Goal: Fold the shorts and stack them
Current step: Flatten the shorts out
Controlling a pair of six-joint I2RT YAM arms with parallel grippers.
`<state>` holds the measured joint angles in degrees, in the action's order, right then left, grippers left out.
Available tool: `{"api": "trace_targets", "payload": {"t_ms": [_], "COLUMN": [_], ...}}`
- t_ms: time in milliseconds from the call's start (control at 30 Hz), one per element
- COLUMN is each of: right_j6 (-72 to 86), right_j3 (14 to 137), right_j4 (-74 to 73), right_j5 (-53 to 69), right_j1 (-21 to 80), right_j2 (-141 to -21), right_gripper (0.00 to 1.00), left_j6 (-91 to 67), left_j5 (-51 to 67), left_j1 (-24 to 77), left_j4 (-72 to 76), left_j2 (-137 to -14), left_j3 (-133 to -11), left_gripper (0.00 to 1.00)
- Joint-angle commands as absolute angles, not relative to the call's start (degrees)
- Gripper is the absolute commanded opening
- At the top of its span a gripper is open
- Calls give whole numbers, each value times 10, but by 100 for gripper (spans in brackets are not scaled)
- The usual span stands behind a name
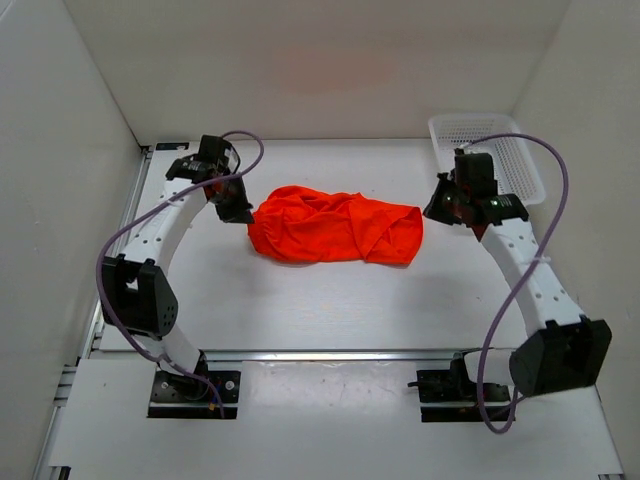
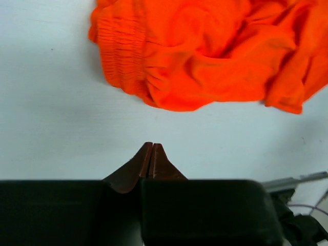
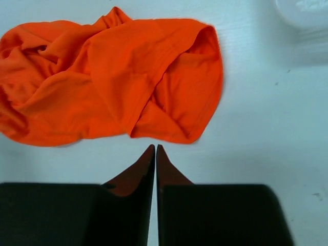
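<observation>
The orange-red shorts (image 1: 335, 227) lie crumpled in a long heap in the middle of the table. No drawstring shows. My left gripper (image 1: 243, 214) is shut and empty, just off the heap's left end, where the gathered waistband (image 2: 123, 56) lies. The shorts fill the top of the left wrist view (image 2: 215, 56), a little beyond my left gripper (image 2: 150, 146). My right gripper (image 1: 440, 208) is shut and empty, just off the heap's right end. In the right wrist view a leg opening of the shorts (image 3: 118, 82) lies just beyond my right gripper (image 3: 156, 147).
A white mesh basket (image 1: 485, 150) stands at the back right corner, behind my right arm; its rim shows in the right wrist view (image 3: 302, 10). White walls close in the table on the left, back and right.
</observation>
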<state>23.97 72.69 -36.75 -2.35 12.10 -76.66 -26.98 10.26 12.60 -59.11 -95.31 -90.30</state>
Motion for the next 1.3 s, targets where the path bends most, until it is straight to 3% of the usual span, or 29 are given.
{"api": "trace_targets", "payload": {"t_ms": [0, 33, 67, 100, 133, 167, 200, 233, 267, 333, 467, 500, 567, 633, 667, 767, 833, 867, 933, 1267], "right_j6": [250, 264, 271, 277, 283, 295, 302, 308, 317, 323, 320, 314, 303, 296, 296, 291, 291, 286, 286, 258], "right_j3": [673, 639, 623, 608, 582, 569, 559, 552, 547, 547, 601, 619, 675, 709, 724, 780, 814, 823, 823, 828], "right_j4": [-359, -359, -359, -359, -354, -348, -330, -320, -296, -280, -254, -254, -261, -269, -269, -284, -295, -309, -315, -381], "right_j5": [19, 27, 34, 39, 54, 66, 80, 98, 121, 152, 129, 116, 96, 58, 41, 2, -4, -12, -23, -130], "right_j1": [120, 120, 120, 120, 120, 120, 120, 120, 120, 136, 187, 209, 236, 251, 257, 279, 279, 284, 284, 284], "right_j2": [-719, -701, -694, -689, -689, -689, -689, -701, -725, -757, -852, -875, -946, -989, -1027, -1095, -1124, -1141, -1123, -850], "right_gripper": [4, 3, 3, 6, 30, 45, 60, 78, 84, 91, 94, 94, 94, 93, 91, 77, 50, 21, 0, 0], "left_j6": [-291, -291, -297, -304, -304, -304, -311, -311, -306, -306, -293, -293, -287, -287, -287, -287, -287, -287, -287, -277], "left_j5": [71, 83, 83, 89, 96, 96, 102, 115, 115, 115, 122, 122, 129, 134, 134, 140, 140, 140, 140, 133], "left_j1": [122, 122, 122, 122, 122, 122, 122, 122, 122, 134, 134, 139, 139, 139, 139, 139, 139, 139, 139, 139], "left_j4": [-551, -538, -527, -517, -492, -480, -472, -456, -449, -444, -436, -436, -436, -436, -436, -443, -452, -462, -475, -587], "left_j2": [-896, -884, -884, -884, -895, -903, -916, -946, -961, -1010, -1083, -1092, -1099, -1093, -1087, -1055, -1028, -1011, -993, -904], "left_j3": [-810, -787, -767, -736, -723, -713, -708, -708, -715, -741, -787, -794, -806, -813, -818, -818, -825, -837, -849, -997], "left_gripper": [10, 11, 22, 40, 82, 96, 100, 100, 100, 100, 95, 91, 65, 34, 10, 10, 10, 10, 10, 10]}}
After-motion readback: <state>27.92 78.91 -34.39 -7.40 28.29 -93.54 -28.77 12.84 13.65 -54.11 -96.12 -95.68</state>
